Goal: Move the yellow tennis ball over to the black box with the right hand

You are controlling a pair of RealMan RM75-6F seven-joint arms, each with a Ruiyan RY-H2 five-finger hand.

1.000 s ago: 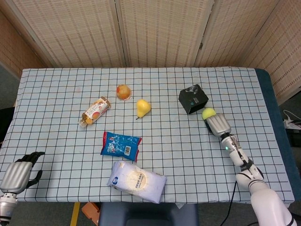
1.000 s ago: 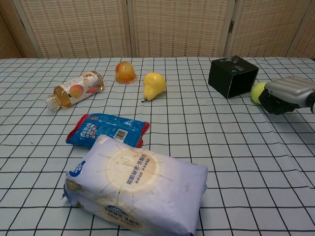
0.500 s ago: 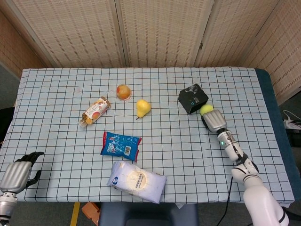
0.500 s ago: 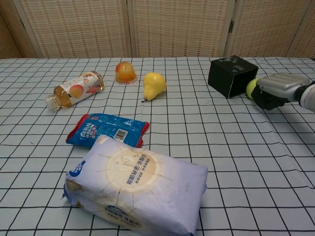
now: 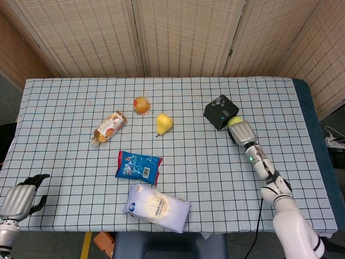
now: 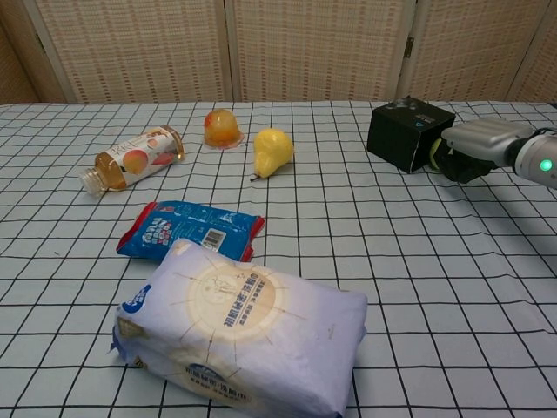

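The yellow tennis ball (image 5: 234, 121) sits right against the black box (image 5: 220, 112) at the table's right side. My right hand (image 5: 241, 131) holds the ball, its fingers curled around it. In the chest view only a sliver of the ball (image 6: 432, 154) shows between the box (image 6: 407, 133) and the right hand (image 6: 472, 148). My left hand (image 5: 21, 196) hangs at the near left edge of the table with its fingers curled and nothing in it.
A pear (image 5: 163, 123), an orange jelly cup (image 5: 141, 104) and a lying juice bottle (image 5: 109, 128) are in the middle. A blue snack bag (image 5: 138, 166) and a white wipes pack (image 5: 157, 206) lie nearer the front edge.
My right hand has carried the ball to the left and away from me, from a small gap beside the box to touching its side. The left hand has not moved.
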